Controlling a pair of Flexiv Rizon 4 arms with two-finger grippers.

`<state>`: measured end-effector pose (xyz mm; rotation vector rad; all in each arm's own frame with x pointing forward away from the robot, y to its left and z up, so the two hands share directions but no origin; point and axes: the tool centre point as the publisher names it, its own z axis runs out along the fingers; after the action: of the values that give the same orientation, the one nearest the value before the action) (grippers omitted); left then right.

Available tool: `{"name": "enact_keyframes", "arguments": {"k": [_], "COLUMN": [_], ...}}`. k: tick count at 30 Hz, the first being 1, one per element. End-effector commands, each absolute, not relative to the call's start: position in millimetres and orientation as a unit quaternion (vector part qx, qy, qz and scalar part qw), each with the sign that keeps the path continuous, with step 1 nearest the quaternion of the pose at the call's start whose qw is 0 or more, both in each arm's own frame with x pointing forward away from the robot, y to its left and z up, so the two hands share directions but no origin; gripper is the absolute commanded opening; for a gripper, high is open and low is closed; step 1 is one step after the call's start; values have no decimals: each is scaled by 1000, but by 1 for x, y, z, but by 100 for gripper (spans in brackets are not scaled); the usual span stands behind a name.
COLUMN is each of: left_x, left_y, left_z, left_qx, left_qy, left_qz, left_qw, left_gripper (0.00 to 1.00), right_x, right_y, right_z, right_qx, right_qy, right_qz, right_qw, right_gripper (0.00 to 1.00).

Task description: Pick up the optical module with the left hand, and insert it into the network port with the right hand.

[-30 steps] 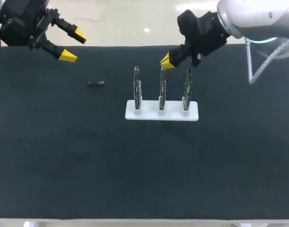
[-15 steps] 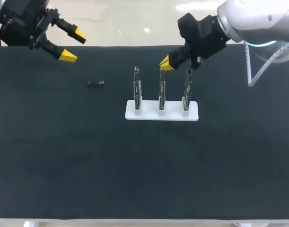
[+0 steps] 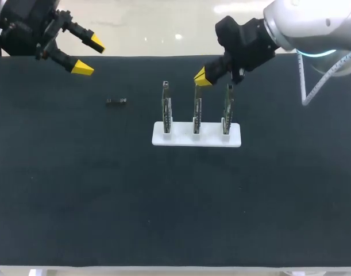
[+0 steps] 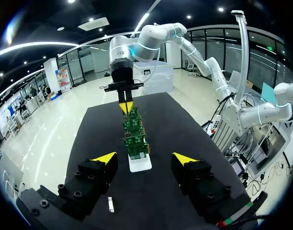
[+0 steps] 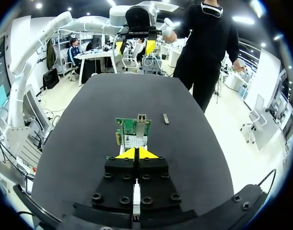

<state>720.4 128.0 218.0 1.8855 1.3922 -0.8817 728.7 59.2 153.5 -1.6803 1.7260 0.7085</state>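
Note:
The optical module [image 3: 116, 101], a small dark bar, lies flat on the black table left of the white stand [image 3: 181, 138]. The stand holds three upright green network cards [image 3: 196, 107]. My left gripper [image 3: 88, 54] hangs open above the table's far left corner, well back from the module. In the left wrist view the module [image 4: 110, 205] lies under the open gripper [image 4: 145, 158], near one finger. My right gripper [image 3: 203, 76] is shut and empty, just behind the top of the middle card. In the right wrist view the shut gripper [image 5: 136, 153] sits close to the nearest card [image 5: 134, 134], with the module [image 5: 166, 118] beyond it.
The black table mat [image 3: 164, 201] stretches wide in front of the stand. A white cable loop [image 3: 306, 75] hangs off my right arm at the far right edge.
My right arm has shifted very slightly near the middle card. The left arm and the module have not moved.

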Motion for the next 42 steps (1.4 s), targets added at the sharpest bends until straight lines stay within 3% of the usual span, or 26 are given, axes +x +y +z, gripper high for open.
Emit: {"name": "enact_keyframes", "arguments": {"k": [1,31,32,33,34,42], "left_x": [721,721,721,721,721,721], "left_y": [128,128,128,128,128,128], "left_z": [218,218,218,218,218,218], "left_qx": [715,715,715,715,715,715], "left_qy": [529,529,529,529,529,529], "left_qz": [-334,-334,-334,-334,-334,-334], "left_qw": [312,312,312,312,312,312], "left_gripper": [100,100,100,100,100,100], "right_x": [729,739,739,739,739,739], "right_y": [55,-86,-86,-86,-86,-86], "right_z": [173,227,227,227,227,227], "right_qx": [-637,-639,-639,-639,-639,-639], "right_qy": [658,651,651,651,651,651], "right_qz": [263,278,277,277,277,277], "right_qw": [302,301,302,302,302,302], "right_gripper": [0,0,13,68,100,100]}}
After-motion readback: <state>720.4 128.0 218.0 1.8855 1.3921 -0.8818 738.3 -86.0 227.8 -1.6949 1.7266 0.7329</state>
